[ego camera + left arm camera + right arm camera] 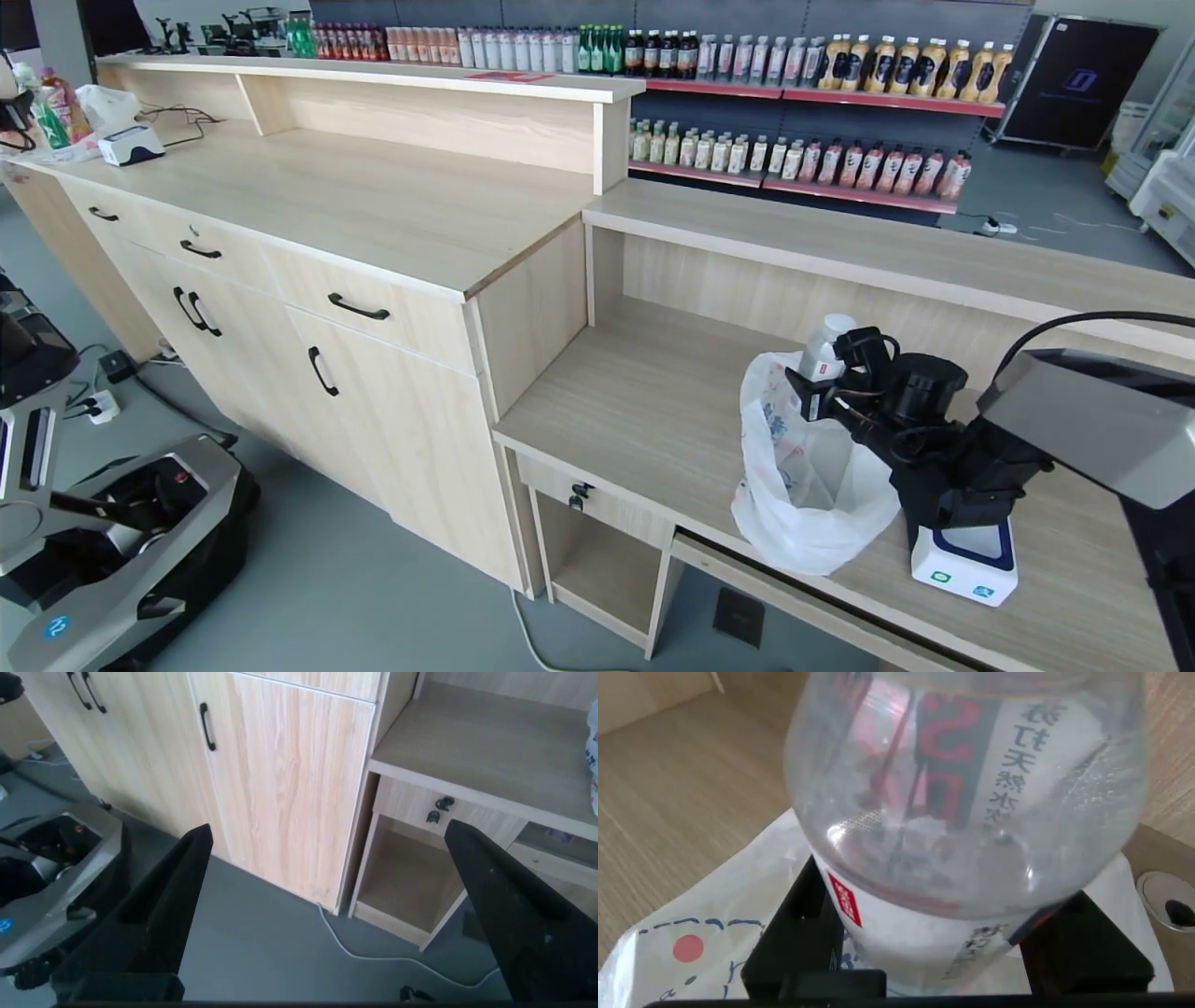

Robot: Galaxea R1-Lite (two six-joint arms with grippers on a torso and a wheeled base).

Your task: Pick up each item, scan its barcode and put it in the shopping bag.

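one bottle (826,338) clamped in right gripper (820,381) above shopping bag (794,495)

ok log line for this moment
right pincer: shut on bottle | bottle: over shopping bag | scanner: beside shopping bag | left pincer: open, low by cabinet

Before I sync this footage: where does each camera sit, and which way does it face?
Head: on the robot's head, facing forward and down at the counter; right claw holds the bottle at the shopping bag's mouth.
Left wrist: left arm, facing cabinet door and floor; open left claw.
Right wrist: right arm, facing bottle and shopping bag; right claw around it.
Shared: head and right wrist show bottle and shopping bag.
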